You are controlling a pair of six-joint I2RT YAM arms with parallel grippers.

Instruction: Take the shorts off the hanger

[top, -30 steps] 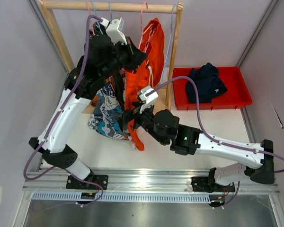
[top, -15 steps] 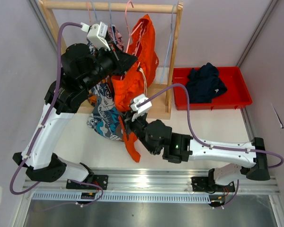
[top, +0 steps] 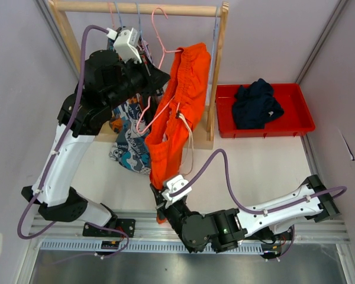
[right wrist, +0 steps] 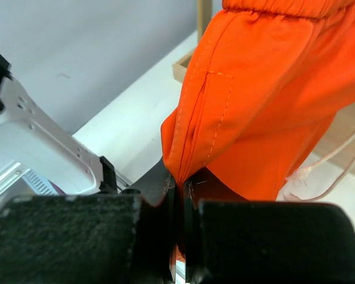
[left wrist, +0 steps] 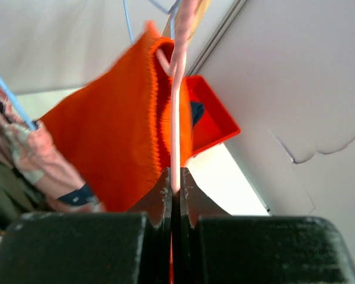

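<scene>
The bright orange shorts [top: 177,112] hang stretched from the pink hanger [top: 161,13] at the wooden rack down towards the table's near edge. My left gripper [top: 164,77] is up at the rack. It is shut on the hanger's thin pink wire [left wrist: 176,118], with the orange waistband [left wrist: 106,136] draped just beyond it. My right gripper [top: 160,204] is low at the front, shut on a bunched hem of the orange shorts [right wrist: 266,89]. The white drawstring [top: 188,133] dangles free. The cartoon-print shorts [top: 130,148] hang behind my left arm.
The wooden rack [top: 216,71] stands at the back with blue hangers on its bar. A red tray [top: 302,112] at the right holds the navy shorts [top: 257,103]. Pink patterned shorts [left wrist: 29,160] and olive ones [left wrist: 0,201] show at the left of the left wrist view.
My right gripper closed on the orange hem and drew back to the near edge, pulling the shorts taut. My left arm shifted left and up with the hanger.
</scene>
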